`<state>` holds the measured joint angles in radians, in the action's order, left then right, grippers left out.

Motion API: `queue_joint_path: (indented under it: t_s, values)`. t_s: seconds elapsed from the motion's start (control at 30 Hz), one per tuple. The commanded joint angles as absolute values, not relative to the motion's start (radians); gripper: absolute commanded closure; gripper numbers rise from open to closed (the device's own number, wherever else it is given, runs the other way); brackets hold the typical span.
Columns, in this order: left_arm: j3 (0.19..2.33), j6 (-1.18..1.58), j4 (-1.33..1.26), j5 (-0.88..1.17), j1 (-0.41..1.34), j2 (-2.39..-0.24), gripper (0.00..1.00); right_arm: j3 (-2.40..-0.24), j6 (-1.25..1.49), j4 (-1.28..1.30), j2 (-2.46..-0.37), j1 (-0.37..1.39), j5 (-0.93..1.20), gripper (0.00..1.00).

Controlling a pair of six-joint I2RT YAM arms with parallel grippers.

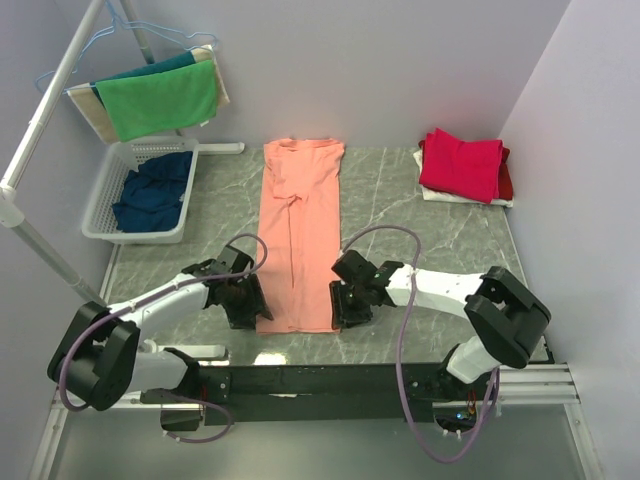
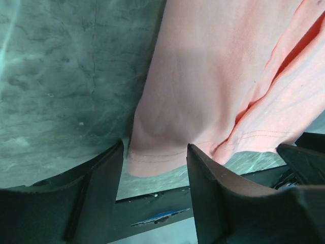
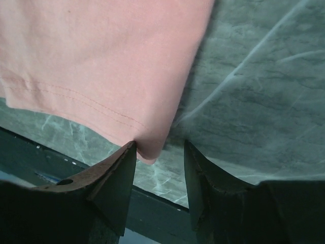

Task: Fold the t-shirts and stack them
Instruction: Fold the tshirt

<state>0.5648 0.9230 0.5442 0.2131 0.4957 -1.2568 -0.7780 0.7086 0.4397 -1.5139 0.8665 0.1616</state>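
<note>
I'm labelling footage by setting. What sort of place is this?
Probably a lab mock-up of a laundry corner: plain walls around a marble-look table, a white basket of navy clothes, a rack draped with cloths.

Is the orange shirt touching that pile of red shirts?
Apart. The top view shows bare table between the orange shirt and the red pile at the far right.
</note>
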Motion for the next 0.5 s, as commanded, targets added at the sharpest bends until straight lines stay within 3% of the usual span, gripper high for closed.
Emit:
queue_joint_path:
  t_s: [0.0,0.33,0.47]
  values:
    - [0.548,0.939,0.558,0.166,0.522,-1.302,0.42,-0.779,0.68,0.411,-1.543,0.873,0.204,0.5]
    - [0.545,0.948,0.571,0.158,0.548,-1.333,0.58,-0.795,0.657,0.4,-1.598,0.873,0.25,0.55]
    - [0.538,0.951,0.561,0.16,0.554,-1.341,0.78,-0.792,0.655,0.399,-1.606,0.873,0.267,0.65]
